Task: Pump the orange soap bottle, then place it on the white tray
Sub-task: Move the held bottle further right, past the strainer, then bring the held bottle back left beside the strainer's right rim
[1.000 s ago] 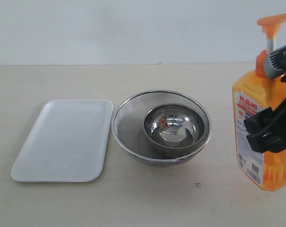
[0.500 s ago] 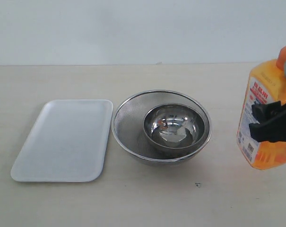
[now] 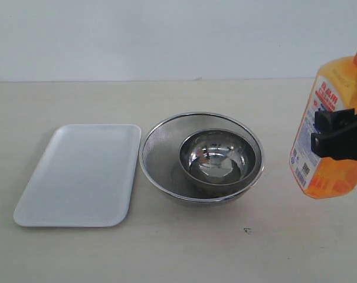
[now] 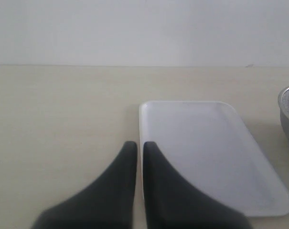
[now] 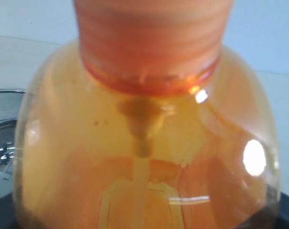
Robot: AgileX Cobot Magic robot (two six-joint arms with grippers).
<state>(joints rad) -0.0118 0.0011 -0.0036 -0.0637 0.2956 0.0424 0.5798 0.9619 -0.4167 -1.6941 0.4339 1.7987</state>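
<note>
Now the right gripper (image 3: 341,139) is clamped on the orange soap bottle (image 3: 327,175), well apart from the white tray (image 3: 78,177).
In the exterior view I see the bottle at the far right, tilted, its top leaning toward the frame edge and its pump head cut off; its base looks clear of the table (image 3: 184,253), with black fingers pressed across the label. The right wrist camera shows mostly the bottle's ribbed collar and amber shoulder. Between bottle and tray sits a steel mesh strainer (image 3: 160,154) with a steel bowl (image 3: 216,158) inside it. The tray lies flat at the left with nothing on it. My left gripper (image 4: 136,146) hangs short of the tray, fingers drawn nearly together, holding nothing.
</note>
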